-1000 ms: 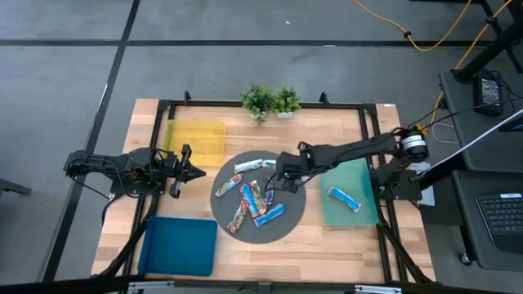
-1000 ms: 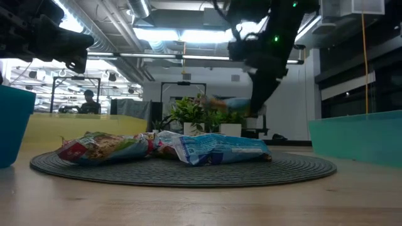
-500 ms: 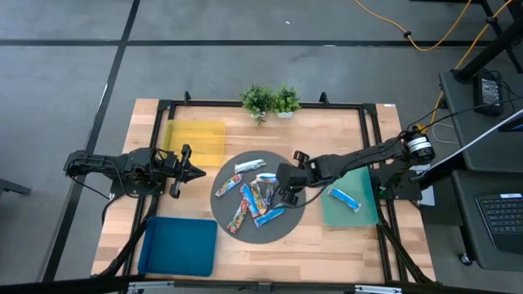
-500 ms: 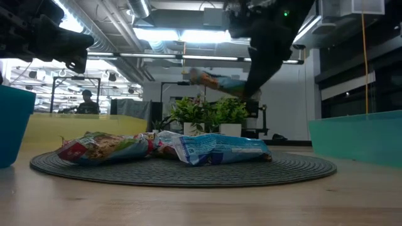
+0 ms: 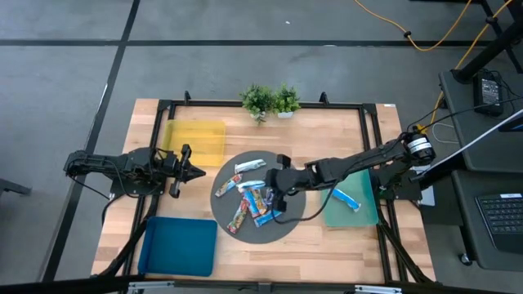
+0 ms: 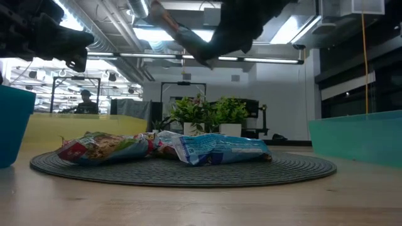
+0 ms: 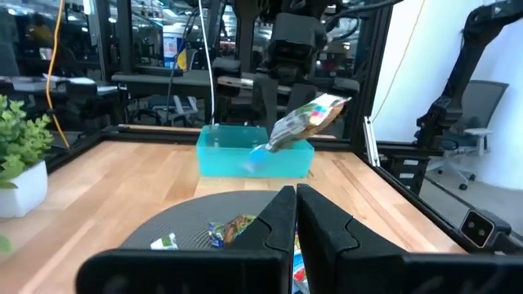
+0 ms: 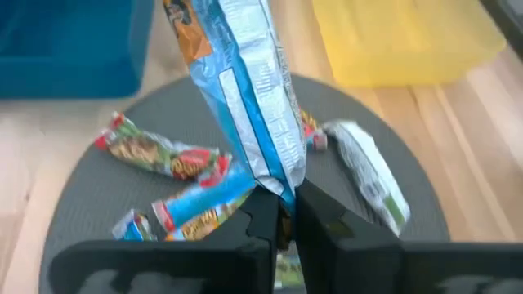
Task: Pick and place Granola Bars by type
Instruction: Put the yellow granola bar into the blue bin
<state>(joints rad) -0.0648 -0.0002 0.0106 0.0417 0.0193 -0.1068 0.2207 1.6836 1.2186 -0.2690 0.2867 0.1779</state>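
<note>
1. Since a second ago your right gripper (image 5: 276, 184) has travelled from the far edge of the round grey mat (image 5: 298, 214) toward its middle and risen, carrying a granola bar (image 8: 245, 90) up with it.
2. That bar sticks out and up from the right fingers (image 8: 263, 219), which are clamped on one end of its wrapper; the rest juts clear above the pile.
3. To do this carry well, I'd keep the pinch firm and the height up so the held bar doesn't drag the bars below the fingers.
4. The remaining bars (image 5: 249, 204) lie on the grey mat, right beneath the fingers.
5. The green tray (image 5: 364, 214), behind the right fingers, holds one blue bar (image 5: 344, 198).
6. The yellow tray (image 5: 196, 140) and blue tray (image 5: 180, 245) show nothing inside.
7. Your left gripper (image 5: 196, 171) waits beside the mat, fingers together.
</note>
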